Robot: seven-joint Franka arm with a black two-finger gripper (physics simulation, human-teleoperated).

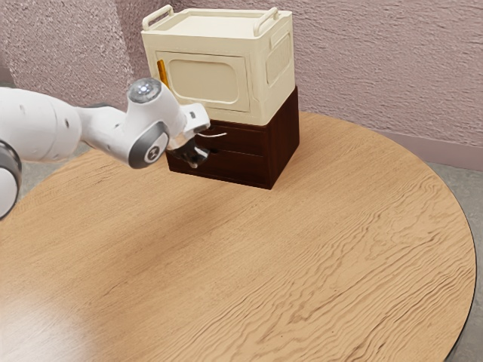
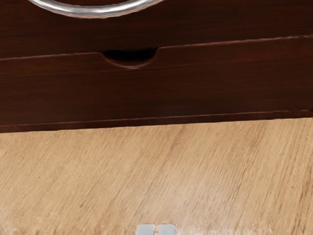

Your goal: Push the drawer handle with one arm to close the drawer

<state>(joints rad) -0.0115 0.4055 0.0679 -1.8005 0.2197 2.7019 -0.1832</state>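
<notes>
From where I'm standing, the white arm (image 1: 45, 124) comes in at the left of the exterior view, its black tool (image 1: 199, 157) just in front of the dark wooden cabinet (image 1: 284, 139), a little above the picture's centre. The tool (image 2: 157, 229) is narrow: in the wrist view its 2 pale tips sit side by side with a mere slit between them, and I see nothing held there. The curved silver handle (image 1: 213, 136) is on the upper drawer (image 1: 245, 137), upper middle of the exterior view, with the tool below it; whether they touch, I can't tell. That drawer's front looks about in line with the lower drawer (image 1: 245, 167), though I can't tell whether it's fully shut. The lower 1 has a dark half-round notch (image 2: 129, 57) at its upper edge. On top of the cabinet sits a cream box (image 1: 275, 72) with 2 raised grips and an orange strip (image 1: 161, 72) at its front. It all stands toward the back of the round wooden surface (image 1: 339, 241), near the pinkish wall (image 1: 377, 68).
</notes>
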